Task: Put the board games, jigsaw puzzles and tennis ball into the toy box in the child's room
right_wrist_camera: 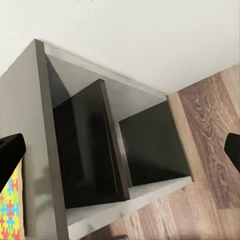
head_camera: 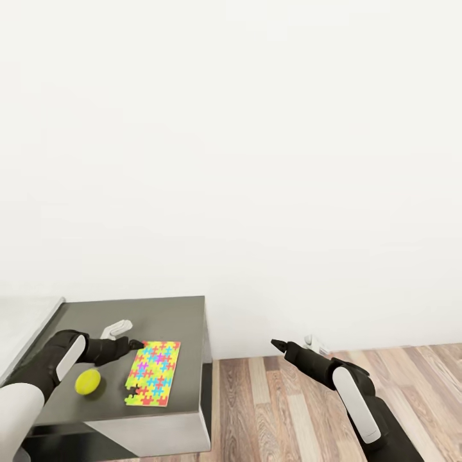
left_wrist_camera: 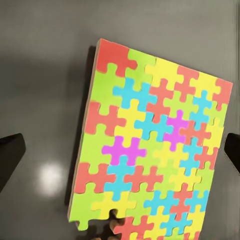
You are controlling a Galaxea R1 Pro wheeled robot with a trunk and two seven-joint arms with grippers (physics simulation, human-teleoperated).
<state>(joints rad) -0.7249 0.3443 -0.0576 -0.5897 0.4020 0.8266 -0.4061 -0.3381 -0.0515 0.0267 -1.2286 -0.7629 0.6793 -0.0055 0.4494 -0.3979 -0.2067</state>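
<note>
A jigsaw puzzle (head_camera: 154, 374), a thin board of yellow, pink, blue and green pieces, lies flat on the dark grey section of the table (head_camera: 168, 316) near its right edge. The yellow-green tennis ball (head_camera: 88, 381) rests to its left. My left gripper (head_camera: 128, 337) hovers open over the puzzle's far left corner. In the left wrist view the puzzle (left_wrist_camera: 155, 145) lies below, between the wide-apart fingers of the left gripper (left_wrist_camera: 120, 155). My right gripper (head_camera: 292, 344) is open and holds nothing, out over the floor to the right of the table. The toy box, board games and bed are out of view.
A plain white wall stands close behind the table. The light grey tabletop (head_camera: 19, 321) begins at the far left. Wood-plank floor (head_camera: 276, 404) lies to the right. The right wrist view shows the table's end with dark open shelf compartments (right_wrist_camera: 145, 150) and a sliver of puzzle (right_wrist_camera: 10, 205).
</note>
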